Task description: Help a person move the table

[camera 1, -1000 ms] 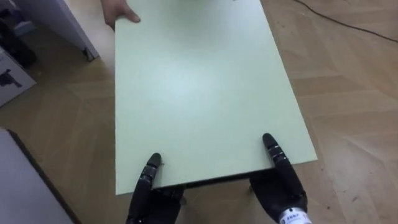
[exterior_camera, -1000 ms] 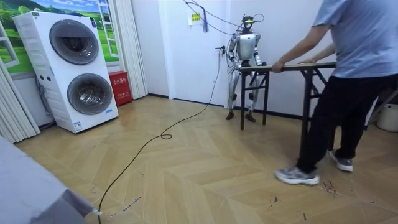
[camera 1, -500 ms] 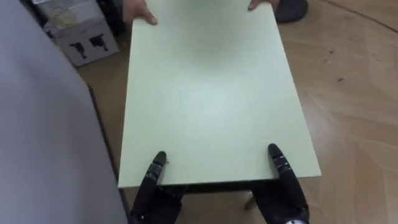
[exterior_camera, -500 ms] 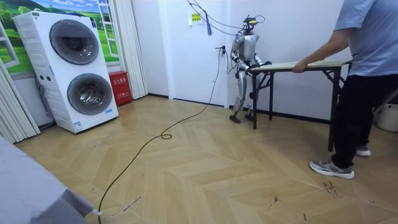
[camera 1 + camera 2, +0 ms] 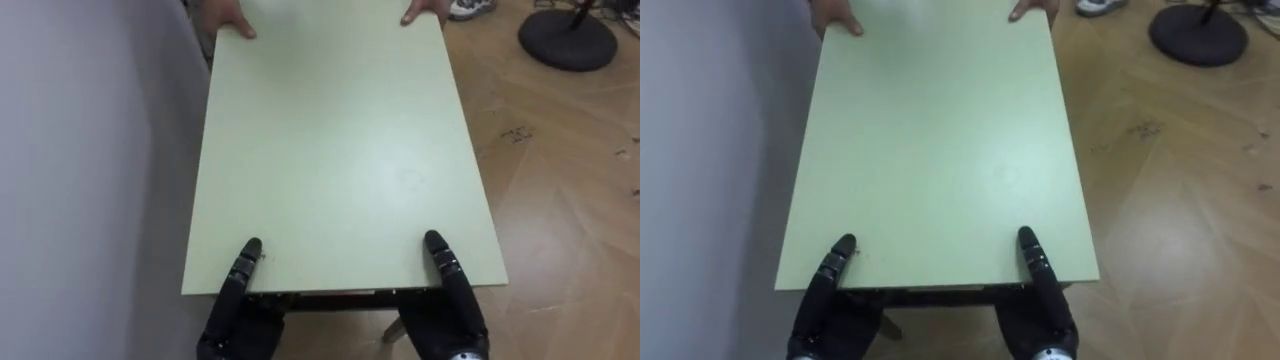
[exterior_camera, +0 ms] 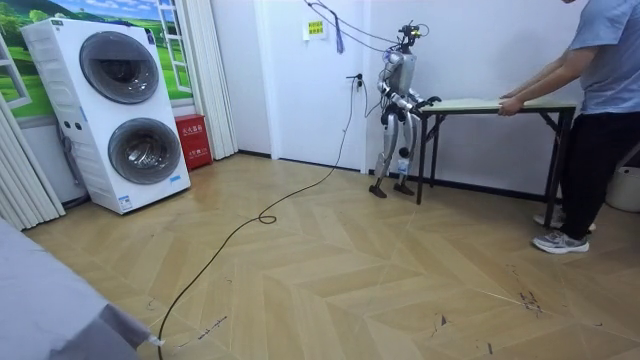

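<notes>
We are standing close along the grey wall [image 5: 90, 170], which is running down our left, with the wooden floor [image 5: 570, 200] opening out to our right. The pale green table [image 5: 340, 150] is stretching between us and the person [image 6: 600, 110]. Its long axis is pointing straight away from us, its near short edge is lying across both our hands, and its left long side is running just beside the wall. The person's hands [image 5: 228, 22] are gripping the two long sides, short of the far end. We are clamping the near edge towards its two corners, our left hand [image 5: 238, 305] and right hand [image 5: 452, 305] each laying a thumb over the top while the fingers are reaching underneath, hidden. Both hands are sitting equally near the table, so we are judging that the coming move is turning on holding that long side parallel to the wall
</notes>
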